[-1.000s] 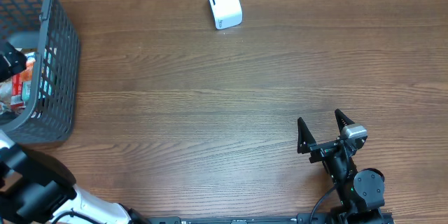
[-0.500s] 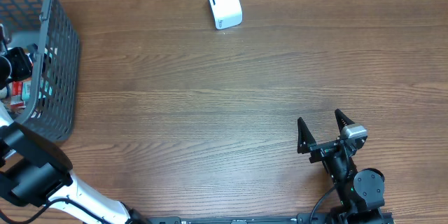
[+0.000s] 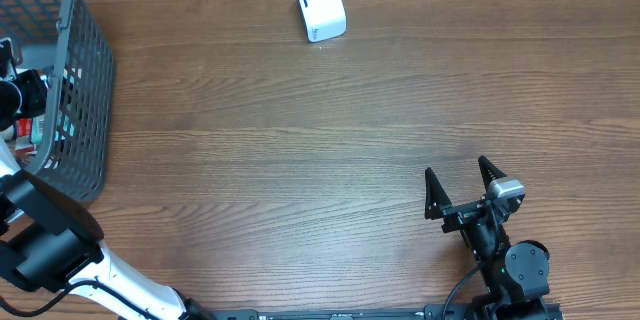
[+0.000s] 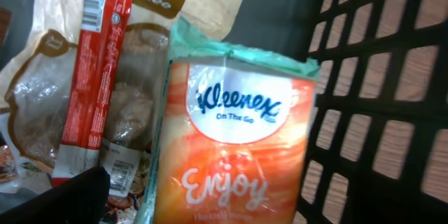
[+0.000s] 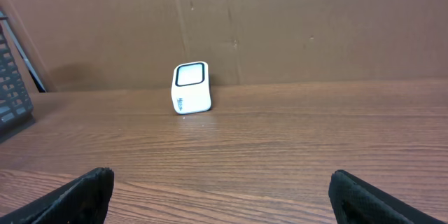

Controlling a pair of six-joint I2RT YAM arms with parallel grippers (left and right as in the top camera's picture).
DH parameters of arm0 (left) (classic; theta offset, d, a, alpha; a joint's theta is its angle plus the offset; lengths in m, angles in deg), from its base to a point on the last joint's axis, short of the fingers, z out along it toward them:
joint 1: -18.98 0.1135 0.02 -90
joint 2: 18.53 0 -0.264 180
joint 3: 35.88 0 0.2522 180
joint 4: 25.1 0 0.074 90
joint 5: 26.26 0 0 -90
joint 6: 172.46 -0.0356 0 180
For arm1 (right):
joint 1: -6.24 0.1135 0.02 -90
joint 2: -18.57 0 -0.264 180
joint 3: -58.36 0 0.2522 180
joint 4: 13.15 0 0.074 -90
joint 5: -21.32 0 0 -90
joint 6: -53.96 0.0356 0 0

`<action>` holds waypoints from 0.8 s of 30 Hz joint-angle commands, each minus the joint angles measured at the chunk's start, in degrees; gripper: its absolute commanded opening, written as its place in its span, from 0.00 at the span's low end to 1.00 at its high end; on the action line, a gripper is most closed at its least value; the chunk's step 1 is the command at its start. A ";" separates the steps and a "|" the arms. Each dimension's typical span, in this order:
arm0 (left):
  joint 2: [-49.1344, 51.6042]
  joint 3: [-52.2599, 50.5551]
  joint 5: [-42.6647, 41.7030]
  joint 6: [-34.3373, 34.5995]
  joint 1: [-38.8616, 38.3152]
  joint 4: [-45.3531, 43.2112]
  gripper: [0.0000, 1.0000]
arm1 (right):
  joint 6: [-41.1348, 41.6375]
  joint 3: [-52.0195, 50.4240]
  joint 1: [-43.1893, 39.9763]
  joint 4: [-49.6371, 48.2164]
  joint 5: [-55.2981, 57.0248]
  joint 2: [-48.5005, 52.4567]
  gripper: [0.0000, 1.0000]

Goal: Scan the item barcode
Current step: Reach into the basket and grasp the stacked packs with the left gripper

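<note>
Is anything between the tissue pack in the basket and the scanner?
Only the mesh wall of the basket, which the tissue pack must clear. Beyond it, nothing visible lies on the table on the way to the white scanner.

Soft, even light covers the table; shadows are faint. In the left wrist view the tissue pack is clear and the basket wall at three o'clock looks dark.

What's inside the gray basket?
The basket holds an orange Kleenex pack and a long red packet lying on a brown bag. Anything underneath them is covered up.
</note>
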State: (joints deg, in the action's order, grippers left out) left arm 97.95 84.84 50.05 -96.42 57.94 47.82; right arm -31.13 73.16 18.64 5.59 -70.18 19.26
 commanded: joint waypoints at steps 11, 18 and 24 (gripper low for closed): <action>1.60 -12.07 0.76 -1.05 -0.85 -9.84 1.00 | 0.00 -0.59 -0.26 -0.31 -0.09 -0.52 1.00; 1.60 -14.80 0.55 -1.05 -0.87 -13.14 0.90 | 0.00 -0.59 -0.26 -0.31 -0.09 -0.52 1.00; 1.57 -15.43 0.57 -1.07 -0.85 -13.97 0.65 | 0.00 -0.59 -0.26 -0.31 -0.09 -0.52 1.00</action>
State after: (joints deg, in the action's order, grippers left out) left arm 98.83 70.74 51.10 -96.48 57.81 33.94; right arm -31.16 73.16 18.64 5.59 -70.20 19.26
